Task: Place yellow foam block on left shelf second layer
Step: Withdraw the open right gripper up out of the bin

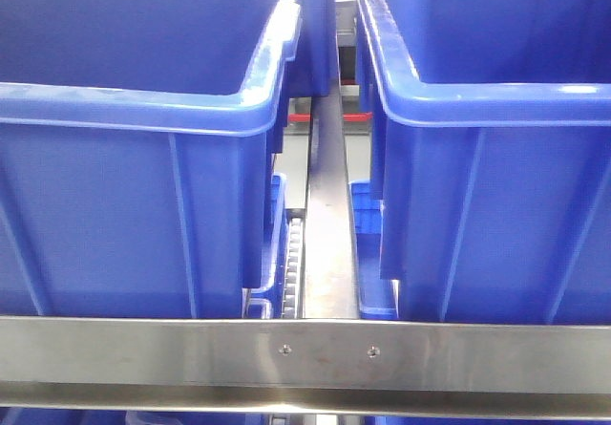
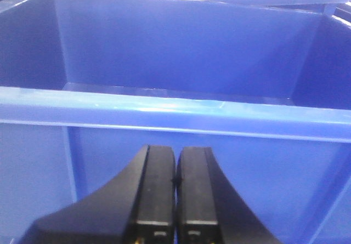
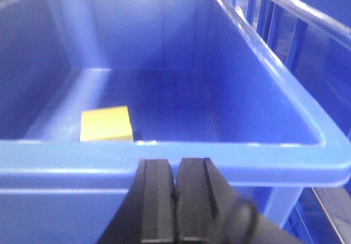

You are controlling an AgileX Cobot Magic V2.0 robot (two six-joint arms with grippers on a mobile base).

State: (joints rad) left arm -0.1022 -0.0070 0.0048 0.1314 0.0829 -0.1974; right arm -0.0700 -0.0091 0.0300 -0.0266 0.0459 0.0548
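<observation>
Two blue bins (image 1: 143,158) sat side by side, a narrow metal rail (image 1: 325,205) between them. The yellow foam block (image 3: 106,124) lay on one bin's floor near its front wall. Both the left gripper (image 2: 175,181) and right gripper (image 3: 175,181) were closed, empty, just outside the rims.

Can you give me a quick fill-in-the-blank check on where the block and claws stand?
1. The yellow foam block lies on the floor of a ____ bin.
2. The right claw is ____, holding nothing.
3. The left claw faces a bin whose visible interior is ____.

Missing: blue; shut; empty
</observation>
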